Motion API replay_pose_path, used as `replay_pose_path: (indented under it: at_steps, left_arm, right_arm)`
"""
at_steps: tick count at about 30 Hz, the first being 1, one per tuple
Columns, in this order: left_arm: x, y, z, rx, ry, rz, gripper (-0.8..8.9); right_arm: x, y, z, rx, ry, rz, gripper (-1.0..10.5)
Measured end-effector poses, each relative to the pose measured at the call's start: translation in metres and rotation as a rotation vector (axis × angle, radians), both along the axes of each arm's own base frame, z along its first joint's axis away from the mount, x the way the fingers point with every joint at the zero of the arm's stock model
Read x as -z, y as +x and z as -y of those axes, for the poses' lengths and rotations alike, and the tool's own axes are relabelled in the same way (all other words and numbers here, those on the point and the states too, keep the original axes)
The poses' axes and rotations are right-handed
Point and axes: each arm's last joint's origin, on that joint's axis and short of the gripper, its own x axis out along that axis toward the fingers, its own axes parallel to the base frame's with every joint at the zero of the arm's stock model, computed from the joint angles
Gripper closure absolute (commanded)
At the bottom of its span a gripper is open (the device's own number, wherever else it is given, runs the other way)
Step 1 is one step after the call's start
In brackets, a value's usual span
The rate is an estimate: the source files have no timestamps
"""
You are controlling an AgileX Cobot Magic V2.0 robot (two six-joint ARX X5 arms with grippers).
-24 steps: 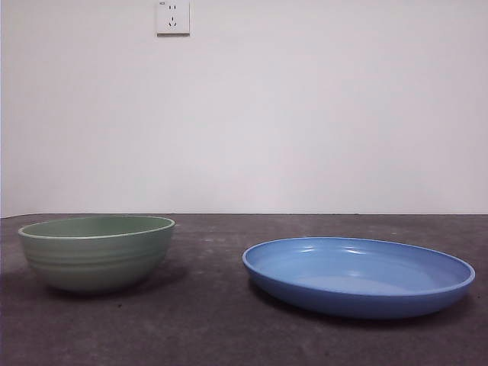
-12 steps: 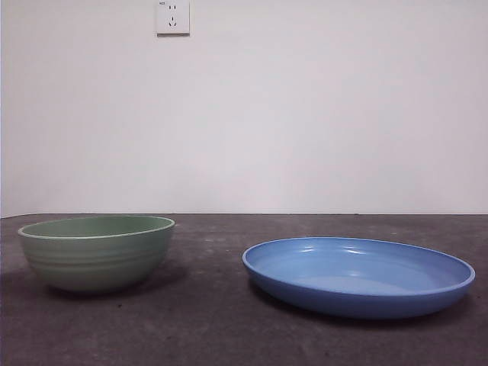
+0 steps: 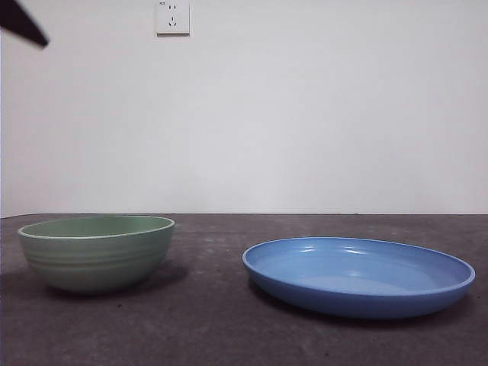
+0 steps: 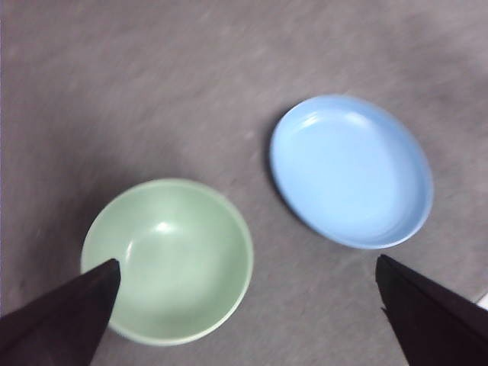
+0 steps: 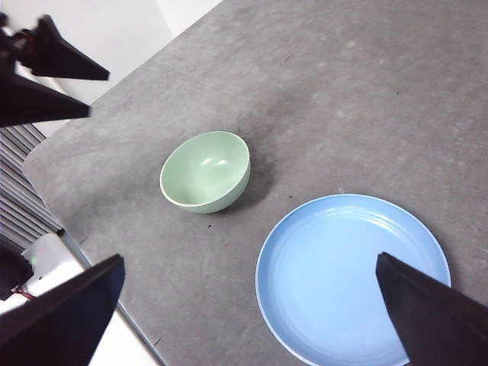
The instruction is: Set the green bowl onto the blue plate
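Note:
The green bowl (image 3: 97,252) stands upright and empty on the left of the dark table. The blue plate (image 3: 358,274) lies flat to its right, with a gap of table between them. Both also show from above: bowl (image 4: 168,259) and plate (image 4: 351,171); bowl (image 5: 206,171) and plate (image 5: 352,278). My left gripper (image 4: 246,261) hangs high above the bowl's near side, open and holding nothing. It shows as a black tip (image 3: 23,23) in the front view's top corner and as two spread jaws (image 5: 95,93). My right gripper (image 5: 250,259) is open and empty, high above the plate's edge.
The grey table (image 3: 213,320) ends at a rounded corner (image 5: 38,164) beyond the bowl. A white object (image 5: 46,259) sits off that edge. A wall socket (image 3: 173,17) is on the white wall behind.
A black tip of the left arm has entered the front view at the top left corner. The bowl and the plate have not moved.

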Motion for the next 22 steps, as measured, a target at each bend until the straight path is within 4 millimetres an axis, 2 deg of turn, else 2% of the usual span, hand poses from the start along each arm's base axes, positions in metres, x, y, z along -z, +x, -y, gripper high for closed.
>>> replay_pose_path:
  at_steps: [10,22]
  left_arm:
    - [0.042,0.055,-0.008,-0.131,0.077,-0.212,1.26]
    - [0.111,0.110,-0.013,-0.201,0.153,-0.466,1.33]
  right_arm:
    - [0.000,0.000,0.000,-0.001,0.000,0.000,3.9]
    - [0.000,0.000,0.000,0.000,0.000,0.000,3.9]
